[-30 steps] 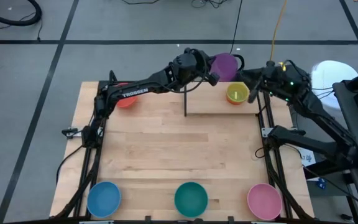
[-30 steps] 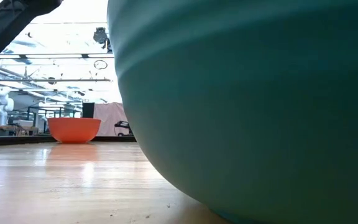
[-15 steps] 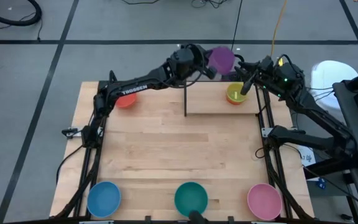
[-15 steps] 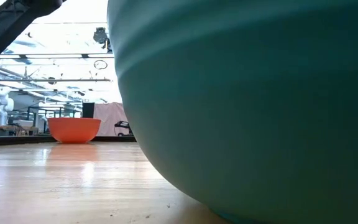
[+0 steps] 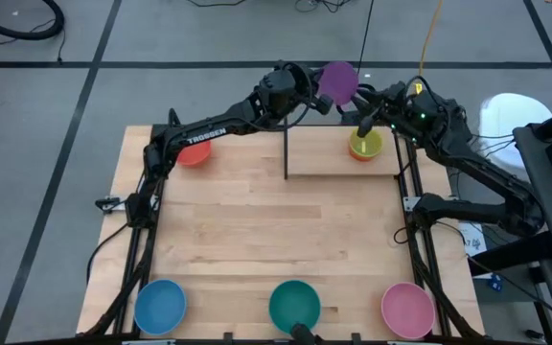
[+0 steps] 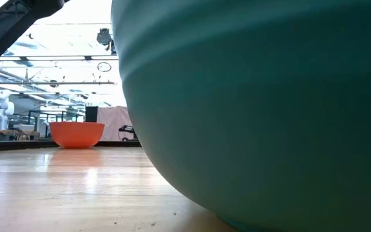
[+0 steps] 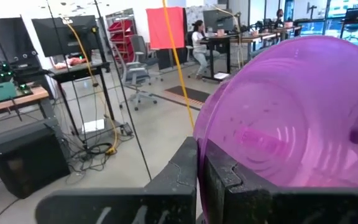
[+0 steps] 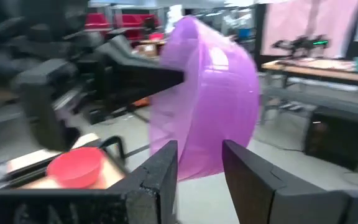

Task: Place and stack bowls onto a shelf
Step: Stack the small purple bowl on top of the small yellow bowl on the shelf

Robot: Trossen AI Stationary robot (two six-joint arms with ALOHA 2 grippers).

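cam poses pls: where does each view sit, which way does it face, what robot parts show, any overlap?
High: overhead, facing straight down; both arms, wooden table.
Low: tabletop height, facing level; teal bowl fills it, orange bowl behind; an arm at top left.
Left wrist: on left hand, shut on purple bowl.
Right wrist: behind open right hand, facing the same purple bowl.
Shared: both wrist views and high show the purple bowl.

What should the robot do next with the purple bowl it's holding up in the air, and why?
Probably the right tool should ease forward and close on the purple bowl. The left tool is shut on the bowl's rim, holding it up past the table's far edge, and the right tool's open fingers already face the bowl's other side. It looks like a hand-over, with the yellow bowl just below.
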